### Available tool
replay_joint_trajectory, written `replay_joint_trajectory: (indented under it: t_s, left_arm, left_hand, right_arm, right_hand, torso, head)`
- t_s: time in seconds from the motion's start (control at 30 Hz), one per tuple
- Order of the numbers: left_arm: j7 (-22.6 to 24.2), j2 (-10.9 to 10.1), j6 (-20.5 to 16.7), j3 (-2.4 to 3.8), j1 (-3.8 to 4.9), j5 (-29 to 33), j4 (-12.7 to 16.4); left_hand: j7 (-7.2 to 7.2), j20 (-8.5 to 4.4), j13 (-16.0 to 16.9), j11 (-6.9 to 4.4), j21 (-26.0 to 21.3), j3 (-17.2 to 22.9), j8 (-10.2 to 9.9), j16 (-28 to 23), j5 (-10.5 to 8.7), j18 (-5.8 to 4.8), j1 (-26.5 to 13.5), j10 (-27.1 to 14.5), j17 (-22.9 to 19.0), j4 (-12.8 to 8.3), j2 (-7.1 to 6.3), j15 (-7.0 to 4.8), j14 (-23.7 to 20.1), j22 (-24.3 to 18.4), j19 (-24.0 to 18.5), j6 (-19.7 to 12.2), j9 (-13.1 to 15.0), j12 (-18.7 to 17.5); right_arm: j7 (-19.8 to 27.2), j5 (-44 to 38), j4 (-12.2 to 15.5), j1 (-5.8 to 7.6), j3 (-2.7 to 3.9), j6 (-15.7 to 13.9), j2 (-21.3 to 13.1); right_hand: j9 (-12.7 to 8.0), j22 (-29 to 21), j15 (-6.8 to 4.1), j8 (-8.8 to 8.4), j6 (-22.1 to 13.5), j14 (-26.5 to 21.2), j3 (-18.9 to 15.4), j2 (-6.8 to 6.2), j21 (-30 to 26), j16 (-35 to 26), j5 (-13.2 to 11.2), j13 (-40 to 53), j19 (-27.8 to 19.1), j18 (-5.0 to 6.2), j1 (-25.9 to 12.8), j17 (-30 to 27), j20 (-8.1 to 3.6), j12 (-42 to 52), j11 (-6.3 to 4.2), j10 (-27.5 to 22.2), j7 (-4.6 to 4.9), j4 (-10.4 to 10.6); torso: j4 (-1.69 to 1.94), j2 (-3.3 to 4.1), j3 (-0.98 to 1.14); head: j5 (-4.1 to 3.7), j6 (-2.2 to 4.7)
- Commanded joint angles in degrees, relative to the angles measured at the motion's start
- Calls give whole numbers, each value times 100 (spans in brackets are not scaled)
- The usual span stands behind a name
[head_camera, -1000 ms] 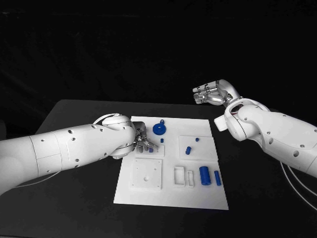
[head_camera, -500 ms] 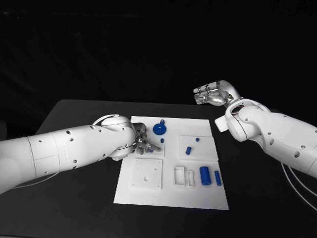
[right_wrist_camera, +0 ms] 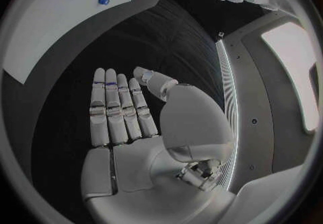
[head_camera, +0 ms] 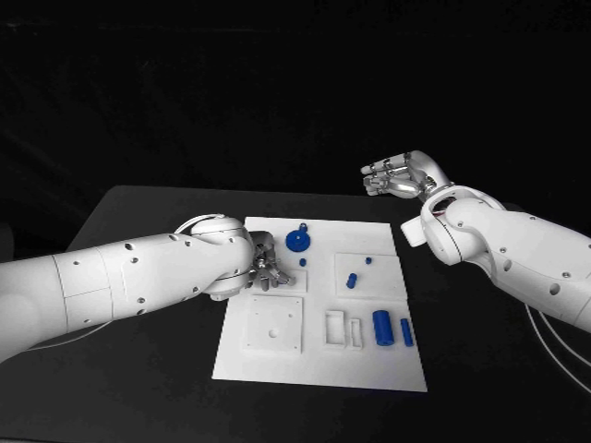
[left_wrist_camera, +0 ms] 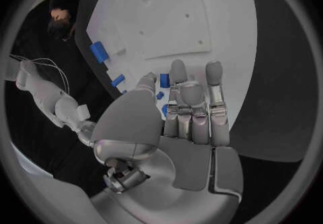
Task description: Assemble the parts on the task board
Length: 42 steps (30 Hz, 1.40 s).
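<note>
While several blue parts lie loose on the task board [head_camera: 376, 365], the assembly looks to be at an early stage, as far as the head view lets me judge. The white board sits in the middle of the black tabletop [head_camera: 150, 208], its long axis running near to far. Towards its far edge sits a round blue part [head_camera: 297, 240] with a small blue peg [head_camera: 302, 225] just beyond it; whether these are already seated I cannot tell. Further right, a short blue pin [head_camera: 353, 280] lies on a raised square pad, tilted a little off the near-far line. At the near right, a thick blue cylinder [head_camera: 380, 327] and a thinner blue rod [head_camera: 406, 331] lie side by side, both with their long axes pointing near to far, beside an empty rectangular slot [head_camera: 335, 326]. The square plate with holes [head_camera: 276, 324] at the near left carries no blue piece, so most of the fitting seems left to do. The left hand [head_camera: 267, 269] hovers over the board's left edge, fingers closed with nothing between them, small blue pieces [left_wrist_camera: 164, 81] showing past the fingertips in the left wrist view. The right hand [head_camera: 400, 175] is raised well beyond the board's far right corner, flat and released, holding nothing.
</note>
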Motion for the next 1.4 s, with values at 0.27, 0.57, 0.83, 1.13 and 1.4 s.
replay_joint_trajectory:
  t_s: [0.27, 0.57, 0.83, 1.13, 1.4]
  left_arm:
    - [24, 35, 126, 1, -2, 113, -29]
    - [17, 63, 169, 1, -2, 150, -56]
    - [8, 77, 226, 0, -2, 170, -79]
    - [-3, 79, 244, 0, -2, 173, -104]
    - [31, 84, 238, 0, -2, 184, -104]
  left_hand:
    - [-12, 21, 116, 10, -7, -106, 544, -42, 379, -42, 141, 219, -52, 58, 106, 41, -49, 115, -23, -505, 1002, -121]
    - [-14, 22, 167, 12, -4, -86, 671, -35, 424, -42, 141, 205, -78, 233, 139, 43, -59, 114, -25, -590, 1064, -136]
    - [-20, 21, 185, 7, 0, 59, 694, -26, 1057, -42, 274, 203, -93, 351, 196, 40, -64, 115, -28, -633, 1045, -159]
    - [-6, 19, 172, 10, 12, 510, 719, -28, 1981, -42, 478, 198, -106, 325, 155, 43, -86, 117, -46, -718, 1057, -213]
    - [23, 18, 170, 22, 35, 980, 761, -30, 2561, -38, 448, 196, -120, 183, 115, 48, -99, 119, -65, -781, 1086, -244]
  right_arm:
    - [61, -11, 11, -4, 1, 29, 3]
    - [53, -13, 12, -4, 1, 32, 3]
    - [48, -30, 21, -5, 1, 46, 5]
    - [43, -38, 30, -7, 1, 58, 0]
    - [39, -43, 32, -16, 1, 71, 0]
  right_hand:
    - [5, -7, 14, 2, -23, -48, -14, -47, 18, -20, 26, -9, -52, 65, -3, -9, 15, -18, 0, -50, 7, -13]
    - [5, -7, 16, 2, -26, -52, -14, -49, 18, -20, 24, -9, -56, 65, -2, -9, 17, -18, 2, -54, 8, -15]
    - [5, -7, 18, 2, -31, -56, -15, -49, 18, -20, 23, -8, -59, 67, -2, -9, 18, -18, 3, -55, 9, -14]
    - [5, -7, 18, 2, -36, -58, -14, -51, 18, -20, 28, -9, -61, 67, -2, -8, 20, -18, 6, -59, 11, -15]
    - [5, -7, 18, 2, -36, -58, -14, -51, 18, -20, 28, -9, -61, 67, -2, -8, 20, -18, 6, -59, 11, -15]
  torso:
    - [3, 6, 0]
    - [5, 1, -1]
    - [6, 1, -2]
    - [3, 2, -4]
    - [4, 0, -5]
  head:
    - [-19, 1]
    - [-30, -4]
    - [-32, -8]
    - [-31, -17]
    - [-34, -20]
